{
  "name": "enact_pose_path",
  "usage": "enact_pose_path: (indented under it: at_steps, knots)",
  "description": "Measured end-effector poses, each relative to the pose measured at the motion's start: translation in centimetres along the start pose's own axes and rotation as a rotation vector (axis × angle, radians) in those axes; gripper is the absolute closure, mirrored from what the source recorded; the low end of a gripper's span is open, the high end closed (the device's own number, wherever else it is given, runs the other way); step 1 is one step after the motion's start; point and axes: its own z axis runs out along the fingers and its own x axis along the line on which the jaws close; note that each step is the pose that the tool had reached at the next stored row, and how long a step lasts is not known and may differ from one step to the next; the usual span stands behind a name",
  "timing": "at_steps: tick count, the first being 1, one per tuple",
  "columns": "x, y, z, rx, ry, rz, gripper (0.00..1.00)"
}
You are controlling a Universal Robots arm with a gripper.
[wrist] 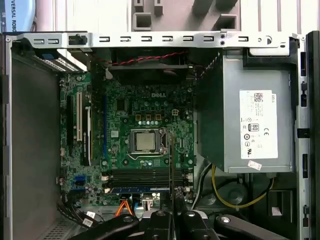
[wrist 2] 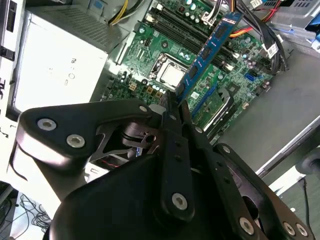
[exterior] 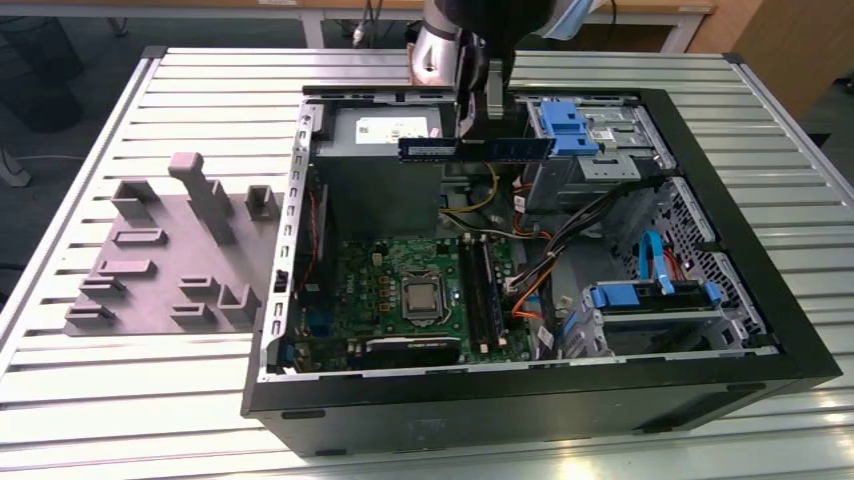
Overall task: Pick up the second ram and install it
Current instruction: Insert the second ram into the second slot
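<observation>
The second ram (exterior: 430, 148) is a long blue-green stick with black chips, held level above the back of the open computer case (exterior: 747, 330). My gripper (exterior: 477, 132) is shut on its middle. In the second wrist view the second ram (wrist 2: 210, 47) juts out from the gripper (wrist 2: 174, 102) over the motherboard (wrist 2: 165, 55). In the first wrist view the second ram (wrist: 171, 160) shows edge-on as a thin line crossing the black memory slots (wrist: 147, 176), with the gripper (wrist: 171, 214) behind it. It hangs well above the memory slots (exterior: 483, 290).
A grey power supply (exterior: 380, 125) fills the case's back corner, beside blue drive brackets (exterior: 567, 125). Loose cables (exterior: 534, 285) run alongside the slots. The grey fixture tray (exterior: 160, 260) lies outside the case on the exterior view's left, on the slatted table (exterior: 120, 400).
</observation>
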Motion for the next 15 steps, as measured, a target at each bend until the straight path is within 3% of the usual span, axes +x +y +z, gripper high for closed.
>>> enact_pose_path:
  at_steps: [15]
  knots:
    - [-0.05,-1.25,-0.02,0.0,0.0,0.0,0.86]
